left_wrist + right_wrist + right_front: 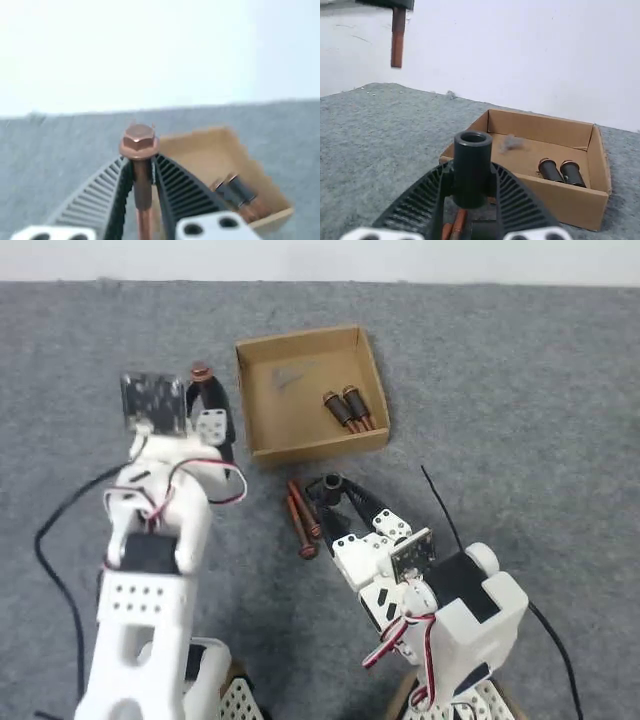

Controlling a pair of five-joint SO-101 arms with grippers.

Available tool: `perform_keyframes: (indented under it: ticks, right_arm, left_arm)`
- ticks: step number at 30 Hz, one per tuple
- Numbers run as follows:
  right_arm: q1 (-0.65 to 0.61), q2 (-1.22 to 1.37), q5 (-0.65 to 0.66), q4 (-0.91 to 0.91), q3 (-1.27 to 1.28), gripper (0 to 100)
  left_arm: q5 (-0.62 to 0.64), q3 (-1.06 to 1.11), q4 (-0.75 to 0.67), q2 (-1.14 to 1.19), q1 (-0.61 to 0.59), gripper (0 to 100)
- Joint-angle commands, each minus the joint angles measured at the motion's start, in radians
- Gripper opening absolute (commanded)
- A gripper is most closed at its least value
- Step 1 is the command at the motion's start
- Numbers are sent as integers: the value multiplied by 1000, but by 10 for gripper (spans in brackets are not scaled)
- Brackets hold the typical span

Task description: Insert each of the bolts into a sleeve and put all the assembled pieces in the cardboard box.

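High view first: left claw [205, 385] sat beside the box [312, 447], off its left wall, clamped on a bolt [201, 371] standing head-up. From above, little more than the hex head showed. The shaft was hidden beneath it, and the arm's own wrist covered the rear of the fingers.

Right claw [332, 490] hung just in front of the box, closed around a dark sleeve [329, 481] with its open bore facing up. Two loose bolts [300, 520] lay side by side on the grey tabletop [520, 370], just left of that claw.

Inside the box, two assembled pieces [348, 408] rested together near the right wall.

Left wrist view confirmed the grip: ribbed fingers [172, 182] pinched the copper shaft right under the head. The bolt's lower end was cut off by the frame, and the box behind was blurred.

Right wrist view had the sleeve [471, 165] upright between the fingers, its lower end buried between them. The loose bolts [452, 227] peeked out beneath, mostly hidden. A copper shaft end [397, 37] hung in the air well off, with whatever held it cut off at the frame edge.
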Motion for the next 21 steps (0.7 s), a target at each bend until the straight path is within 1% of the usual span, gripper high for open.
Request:
perform_keyframes:
  ticks: [1,6,10,12,17,21]
  right_arm:
    - [-10,2,-8,-24,21,6]
    - [-10,2,-8,-24,21,6]
    - [-12,1,-8,-24,21,6]
    - [-12,1,-8,-25,21,6]
    - [-12,-4,-8,-30,21,6]
    - [-13,-8,-8,-31,23,6]
  left_arm:
    - [-2,-5,-29,-144,61,11]
    - [0,-1,-28,-224,157,11]
    - [8,-1,-28,-239,238,11]
    - [60,1,-28,-238,259,11]
    - [258,7,-28,-238,293,11]
    - [276,45,-28,-242,336,11]
